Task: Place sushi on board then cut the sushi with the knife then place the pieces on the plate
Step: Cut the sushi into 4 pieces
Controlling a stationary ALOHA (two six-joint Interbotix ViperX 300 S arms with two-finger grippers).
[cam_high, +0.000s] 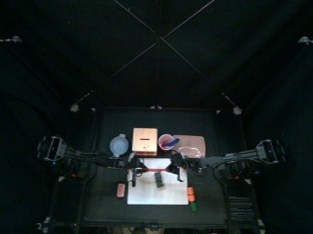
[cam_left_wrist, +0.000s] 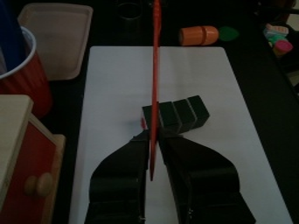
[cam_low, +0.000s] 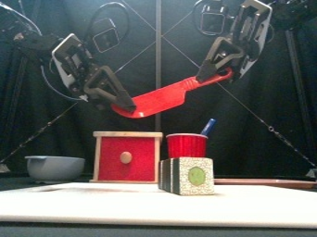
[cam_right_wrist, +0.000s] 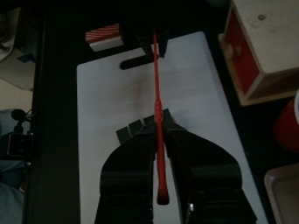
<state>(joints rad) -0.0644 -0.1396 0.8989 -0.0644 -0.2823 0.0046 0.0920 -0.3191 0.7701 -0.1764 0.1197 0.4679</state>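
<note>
Currently, step in hand: red knife [cam_low: 168, 95] held in the air at the middle of the front view by both grippers at once, judged a handover ahead of the cut.
- Left gripper [cam_low: 114, 100]: clenched on the blade end, left of centre.
- Right gripper [cam_low: 221, 72]: clenched on the handle end, upper right.
- Advice: one gripper holds the handle firmly while the other lets go cleanly. Then turn the edge down, square across the sushi [cam_low: 188, 175], on a seam between blocks, and press straight so the roll does not skid.

Items, largest first:
- White board [cam_low: 74, 205]: flat, smooth, rigid; bottom of the front view.
- Wooden box [cam_low: 126, 157]: pale, square, with a red drawer front and round knob; left of centre.
- Pink tray [cam_left_wrist: 56, 19]: shallow, rounded rim; upper left of the left wrist view.
- Bowl [cam_low: 54, 168]: blue-grey, rounded; lower left.
- Red cup [cam_low: 188, 146]: smooth; holds a blue knife [cam_low: 209, 126].
- Red knife: thin, slightly curved, plastic look.
- Sushi: dark green blocks, speckled pale end with a green centre; rests on the board, lower centre, below the knife.
</note>
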